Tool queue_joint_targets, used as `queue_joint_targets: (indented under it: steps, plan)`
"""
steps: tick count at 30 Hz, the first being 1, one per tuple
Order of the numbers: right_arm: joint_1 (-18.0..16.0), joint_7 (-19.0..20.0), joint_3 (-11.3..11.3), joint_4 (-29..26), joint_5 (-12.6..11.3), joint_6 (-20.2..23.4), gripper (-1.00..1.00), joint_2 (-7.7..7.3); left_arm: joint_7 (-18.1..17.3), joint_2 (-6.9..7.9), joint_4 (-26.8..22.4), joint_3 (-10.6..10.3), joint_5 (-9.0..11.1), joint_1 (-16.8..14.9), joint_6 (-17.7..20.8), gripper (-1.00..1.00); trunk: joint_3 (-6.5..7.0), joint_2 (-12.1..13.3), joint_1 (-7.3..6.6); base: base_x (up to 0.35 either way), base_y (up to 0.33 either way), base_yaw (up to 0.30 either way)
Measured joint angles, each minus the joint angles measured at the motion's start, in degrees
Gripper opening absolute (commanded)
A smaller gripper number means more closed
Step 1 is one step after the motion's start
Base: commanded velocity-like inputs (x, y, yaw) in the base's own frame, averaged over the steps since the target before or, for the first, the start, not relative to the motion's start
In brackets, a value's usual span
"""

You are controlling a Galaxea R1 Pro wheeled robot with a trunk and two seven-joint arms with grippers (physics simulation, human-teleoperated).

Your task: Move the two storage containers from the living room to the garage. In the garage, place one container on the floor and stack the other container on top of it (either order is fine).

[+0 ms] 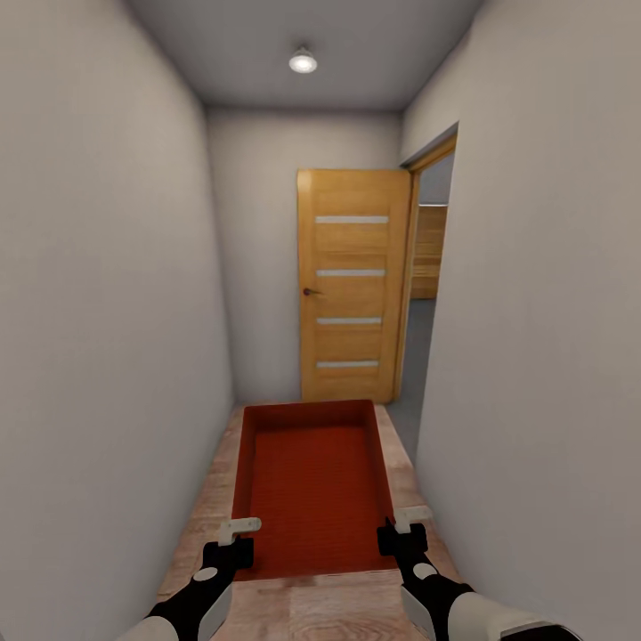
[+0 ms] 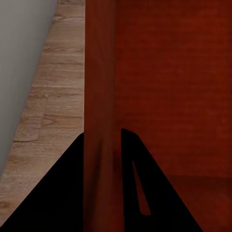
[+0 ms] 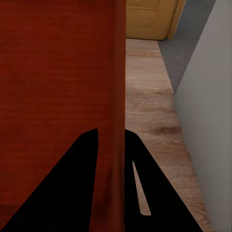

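Note:
One orange-red storage container (image 1: 312,481) hangs in front of me over the wood planks of a narrow corridor, held by its two long side walls. My left gripper (image 1: 239,534) is shut on the left wall near the bin's near end. In the left wrist view that wall (image 2: 101,87) runs between the dark fingers (image 2: 63,193). My right gripper (image 1: 401,527) is shut on the right wall, which shows as a thin red edge (image 3: 120,72) in the right wrist view. The bin is open on top and empty.
White walls close in on both sides. Ahead stands an open orange-wood door (image 1: 352,285) with pale stripes. To its right a doorway opens onto a grey floor (image 1: 411,401). A round ceiling lamp (image 1: 303,60) is lit above.

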Motion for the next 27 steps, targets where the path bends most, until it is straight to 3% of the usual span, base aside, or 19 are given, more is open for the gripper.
queue_joint_targets:
  steps: [27]
  plan:
    - [0.0,0.0,0.0,0.0,0.0,0.0,-1.0,0.0,0.0,0.0,0.0,0.0,0.0,0.0,0.0,-1.0,0.0,0.0,0.0,0.324,0.0,0.0]
